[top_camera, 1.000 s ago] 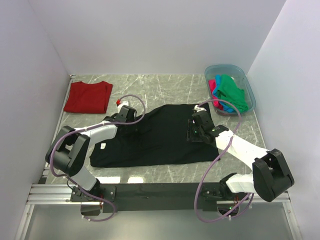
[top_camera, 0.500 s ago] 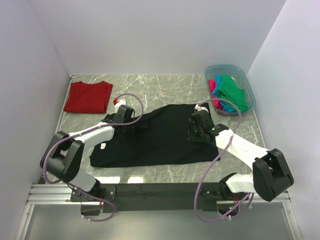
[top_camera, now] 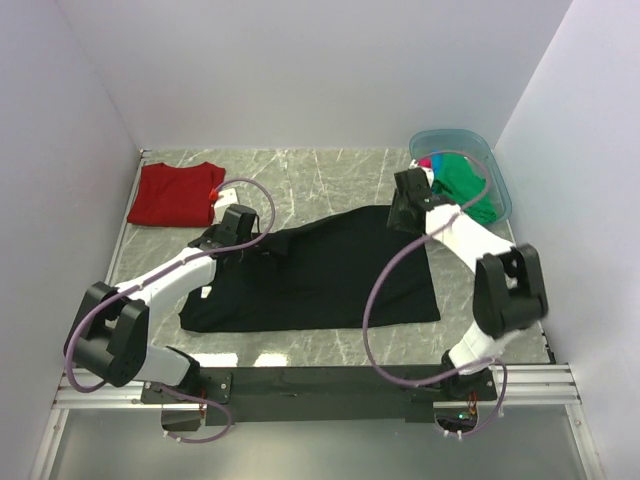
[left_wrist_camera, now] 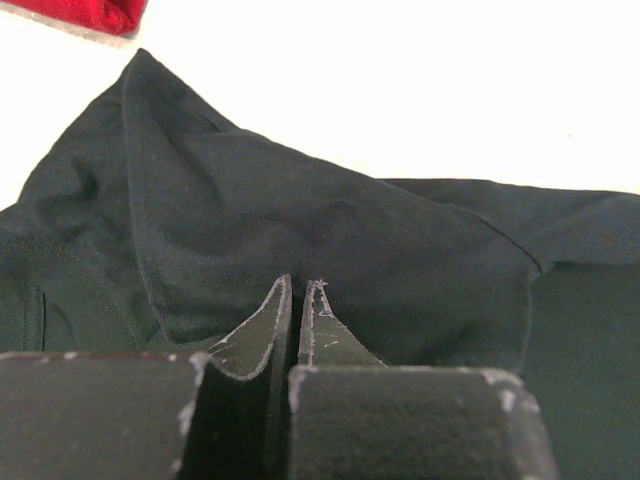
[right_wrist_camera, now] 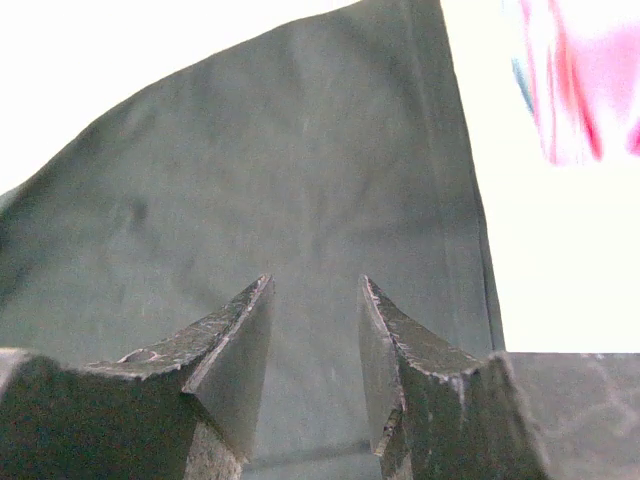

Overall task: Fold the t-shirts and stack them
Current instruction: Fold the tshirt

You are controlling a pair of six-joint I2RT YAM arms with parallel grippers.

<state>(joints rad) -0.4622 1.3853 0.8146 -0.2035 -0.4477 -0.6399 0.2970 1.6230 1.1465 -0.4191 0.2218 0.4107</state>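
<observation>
A large black t-shirt [top_camera: 330, 275] lies spread across the middle of the table, its small white label [top_camera: 205, 293] at the left edge. My left gripper [top_camera: 262, 250] [left_wrist_camera: 300, 285] is shut at the shirt's upper left, empty above the black cloth [left_wrist_camera: 300, 220]. My right gripper [top_camera: 400, 220] [right_wrist_camera: 315, 285] hovers open over the shirt's back right corner, with flat black cloth [right_wrist_camera: 300, 180] below its fingers. A folded dark red t-shirt [top_camera: 175, 193] [left_wrist_camera: 80, 12] lies at the back left. Green [top_camera: 470, 185], pink and blue t-shirts sit bunched in the tub.
The translucent blue tub [top_camera: 503, 195] stands at the back right, close behind the right gripper; pink cloth [right_wrist_camera: 570, 90] shows at that wrist view's upper right. White walls enclose the marble table [top_camera: 330, 180] on three sides. A metal rail [top_camera: 300, 380] runs along the near edge.
My left gripper has shut above the black shirt and shifted back-left. The right arm swung from the shirt's right side back toward the tub, still open.
</observation>
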